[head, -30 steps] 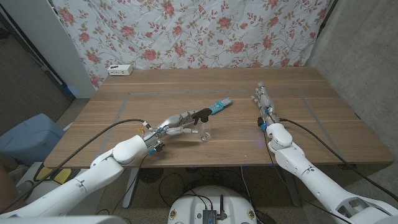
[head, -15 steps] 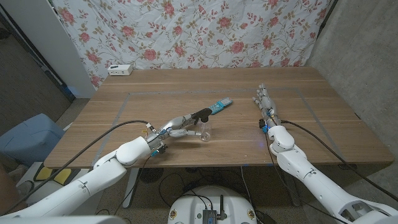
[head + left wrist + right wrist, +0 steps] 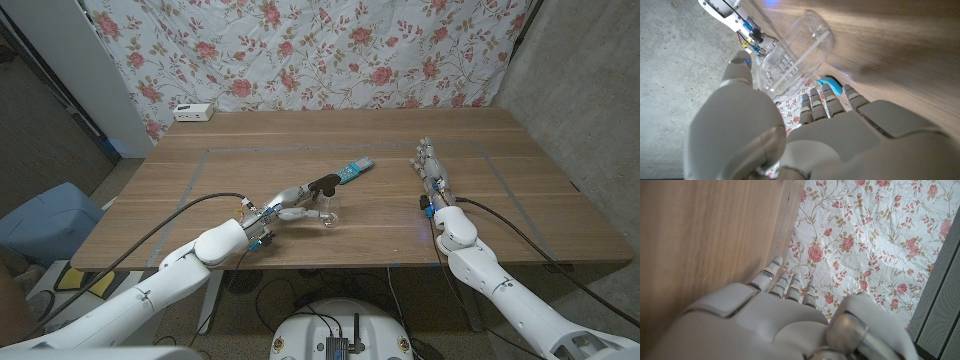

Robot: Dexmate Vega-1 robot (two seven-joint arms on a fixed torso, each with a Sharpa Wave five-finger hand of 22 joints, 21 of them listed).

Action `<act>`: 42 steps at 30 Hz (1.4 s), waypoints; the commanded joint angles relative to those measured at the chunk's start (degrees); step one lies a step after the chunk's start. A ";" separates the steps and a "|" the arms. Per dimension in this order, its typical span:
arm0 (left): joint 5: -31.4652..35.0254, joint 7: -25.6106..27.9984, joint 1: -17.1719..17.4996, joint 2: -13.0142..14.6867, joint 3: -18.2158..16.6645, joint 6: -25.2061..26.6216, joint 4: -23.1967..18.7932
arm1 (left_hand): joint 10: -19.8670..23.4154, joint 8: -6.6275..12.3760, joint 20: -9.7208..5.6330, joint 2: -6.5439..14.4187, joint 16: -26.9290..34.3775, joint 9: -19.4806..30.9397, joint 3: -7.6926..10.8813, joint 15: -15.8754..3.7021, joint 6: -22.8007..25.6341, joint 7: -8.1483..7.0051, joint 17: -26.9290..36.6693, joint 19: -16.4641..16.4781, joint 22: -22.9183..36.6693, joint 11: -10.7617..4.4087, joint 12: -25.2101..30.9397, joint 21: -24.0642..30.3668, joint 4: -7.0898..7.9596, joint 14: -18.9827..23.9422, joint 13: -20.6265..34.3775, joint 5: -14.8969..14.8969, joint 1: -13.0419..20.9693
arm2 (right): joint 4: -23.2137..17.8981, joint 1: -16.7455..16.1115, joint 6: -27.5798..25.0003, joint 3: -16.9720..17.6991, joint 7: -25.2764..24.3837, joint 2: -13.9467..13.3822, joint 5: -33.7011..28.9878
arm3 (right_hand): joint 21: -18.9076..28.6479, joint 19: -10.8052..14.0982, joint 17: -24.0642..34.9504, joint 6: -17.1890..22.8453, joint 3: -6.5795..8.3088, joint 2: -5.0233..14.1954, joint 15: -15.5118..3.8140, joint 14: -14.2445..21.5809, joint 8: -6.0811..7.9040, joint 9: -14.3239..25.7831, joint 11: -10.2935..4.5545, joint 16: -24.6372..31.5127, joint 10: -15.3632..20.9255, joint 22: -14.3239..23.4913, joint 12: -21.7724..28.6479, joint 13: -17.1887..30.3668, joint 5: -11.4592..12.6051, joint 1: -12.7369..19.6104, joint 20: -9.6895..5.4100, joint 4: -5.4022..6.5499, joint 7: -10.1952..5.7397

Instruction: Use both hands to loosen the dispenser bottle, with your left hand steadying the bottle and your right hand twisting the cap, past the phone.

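Left hand [image 3: 300,203] has advanced to bottle [image 3: 328,212]; phone [image 3: 354,170] beyond

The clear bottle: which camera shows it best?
The left wrist view: the clear dispenser bottle appears large, just past the left hand. The head view shows it small, by that hand, black pump toward the phone. The right wrist view shows table and curtain.

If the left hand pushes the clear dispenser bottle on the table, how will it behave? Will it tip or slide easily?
The dispenser bottle looks see-through and apparently empty, so it is probably light and may slide or tip at a small push. Its clear plastic wall looks smooth, so likely slippery under the left hand. The dark pump top probably makes it slightly top-heavy.
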 commanded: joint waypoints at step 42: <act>-4.12 -0.48 -2.79 -7.61 3.26 -3.00 7.53 | 15.87 4.74 -8.56 8.41 4.59 2.50 1.44 -3.65 17.89 2.60 3.02 5.55 0.00 -0.45 9.03 1.32 0.67 20.36 5.93 -7.21 16.52 | 0.47 -1.89 2.32 1.65 1.29 -0.66 1.36 | 0.26 -0.59 0.14 -1.22 0.61 0.35 0.10 0.08 0.08 0.27 0.01 0.19 -0.06 0.25 -0.01 0.10 -0.41 -0.41 -1.79 0.11 -5.99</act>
